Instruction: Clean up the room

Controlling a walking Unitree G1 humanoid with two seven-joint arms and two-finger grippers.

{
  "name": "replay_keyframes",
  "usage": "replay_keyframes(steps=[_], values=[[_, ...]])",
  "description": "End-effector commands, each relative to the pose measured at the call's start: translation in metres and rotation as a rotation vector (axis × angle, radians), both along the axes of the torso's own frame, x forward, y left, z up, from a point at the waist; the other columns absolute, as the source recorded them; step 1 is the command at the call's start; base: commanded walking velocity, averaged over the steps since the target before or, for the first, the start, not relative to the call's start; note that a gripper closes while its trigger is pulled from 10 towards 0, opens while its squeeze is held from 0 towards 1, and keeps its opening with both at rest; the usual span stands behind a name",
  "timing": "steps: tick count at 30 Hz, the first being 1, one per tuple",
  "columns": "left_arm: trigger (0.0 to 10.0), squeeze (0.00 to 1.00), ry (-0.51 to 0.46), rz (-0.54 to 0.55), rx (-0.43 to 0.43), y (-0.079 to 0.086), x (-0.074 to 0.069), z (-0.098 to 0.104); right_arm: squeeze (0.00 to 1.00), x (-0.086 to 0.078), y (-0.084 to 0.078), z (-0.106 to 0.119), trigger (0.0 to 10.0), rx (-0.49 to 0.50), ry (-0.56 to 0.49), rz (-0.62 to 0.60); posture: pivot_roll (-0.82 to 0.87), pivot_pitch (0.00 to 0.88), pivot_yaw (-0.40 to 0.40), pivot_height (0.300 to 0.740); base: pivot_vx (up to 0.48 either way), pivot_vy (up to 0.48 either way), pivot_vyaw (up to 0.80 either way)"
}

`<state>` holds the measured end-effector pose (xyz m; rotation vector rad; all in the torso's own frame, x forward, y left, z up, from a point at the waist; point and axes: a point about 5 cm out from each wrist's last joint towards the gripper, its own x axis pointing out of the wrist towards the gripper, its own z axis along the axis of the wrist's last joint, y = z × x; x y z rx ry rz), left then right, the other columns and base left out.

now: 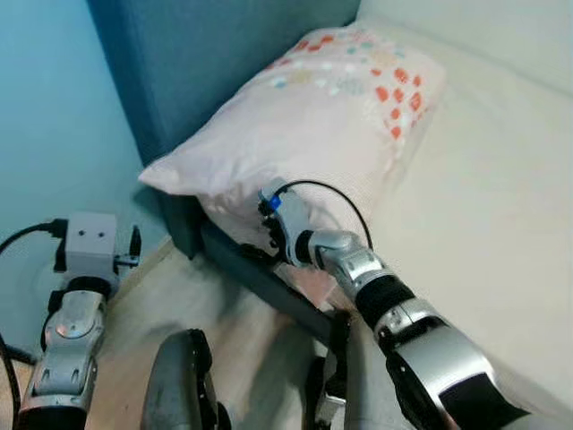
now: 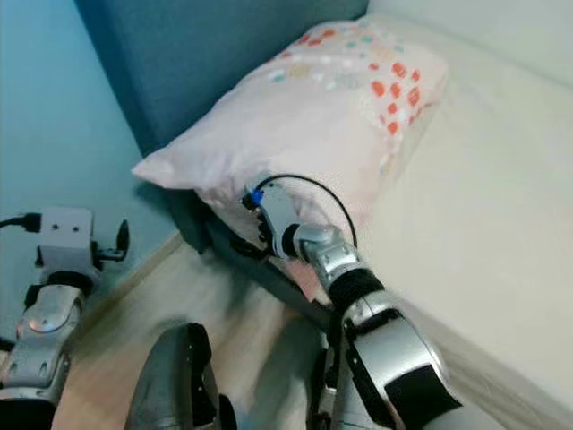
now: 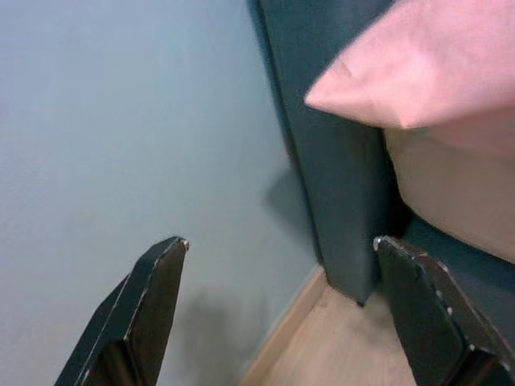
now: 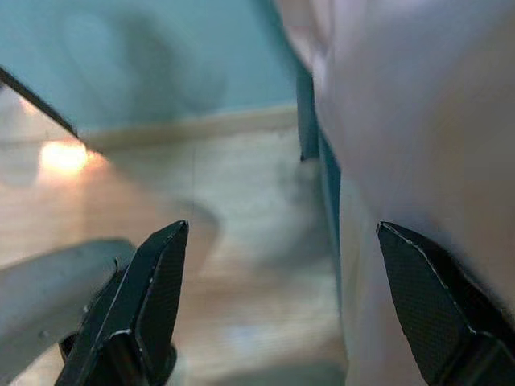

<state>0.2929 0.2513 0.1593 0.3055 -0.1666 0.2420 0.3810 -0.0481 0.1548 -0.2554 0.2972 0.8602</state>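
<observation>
Nearest the camera, the robot's dark legs [image 1: 183, 381] stand over a pale wooden floor [image 1: 242, 345] beside the bed.

Left gripper [image 3: 278, 310]: held low at the robot's left side, near the floor and apart from the bed. In the left wrist view its two black fingers [image 3: 145, 310] stand wide apart with nothing between them. They face the blue wall [image 3: 121, 121] and the dark teal corner of the bed frame [image 3: 334, 185].

Right gripper [image 4: 282, 305]: reached forward to the near edge of the bed. From the head views its wrist [image 1: 291, 228], with a black cable looped over it, sits against the lower near side of the pillow [image 1: 331, 116]. In the right wrist view the fingers [image 4: 153, 305] are spread wide, with floor visible in the gap. One finger lies close to pale fabric; whether it touches cannot be told. Nothing is gripped.

Pillow: pale pink, with orange and light blue spots toward its far end. It lies on the cream mattress [image 1: 483, 206] at the head of the bed, against the teal headboard [image 1: 197, 54]. Its near corner overhangs the edge of the bed frame.

Behind, the blue wall meets the floor at a light skirting strip.
</observation>
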Motion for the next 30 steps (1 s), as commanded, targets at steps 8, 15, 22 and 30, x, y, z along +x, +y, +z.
replay_keyframes(steps=[8,15,22,30], values=[[10.0,0.0,0.047,-0.045,0.024,-0.013,-0.021,0.007,0.0,0.022,-0.02,0.033,10.0,0.022,-0.165,-0.164,0.29,0.471,-0.141,0.5,0.0,0.0,0.0],[10.0,0.0,0.058,-0.075,0.029,-0.024,-0.033,0.013,0.0,0.041,-0.064,0.084,10.0,0.057,-0.342,-0.414,0.33,0.478,-0.16,0.5,0.0,0.0,0.0],[10.0,0.0,0.058,-0.076,0.032,-0.026,-0.036,0.019,0.0,0.047,-0.119,0.119,10.0,0.14,-0.428,-0.678,0.35,0.475,-0.169,0.5,0.0,0.0,0.0],[10.0,0.0,0.067,-0.092,0.015,-0.035,-0.031,0.016,0.0,0.046,-0.115,0.104,10.0,0.225,-0.342,-0.67,0.31,0.445,-0.176,0.5,0.0,0.0,0.0]])
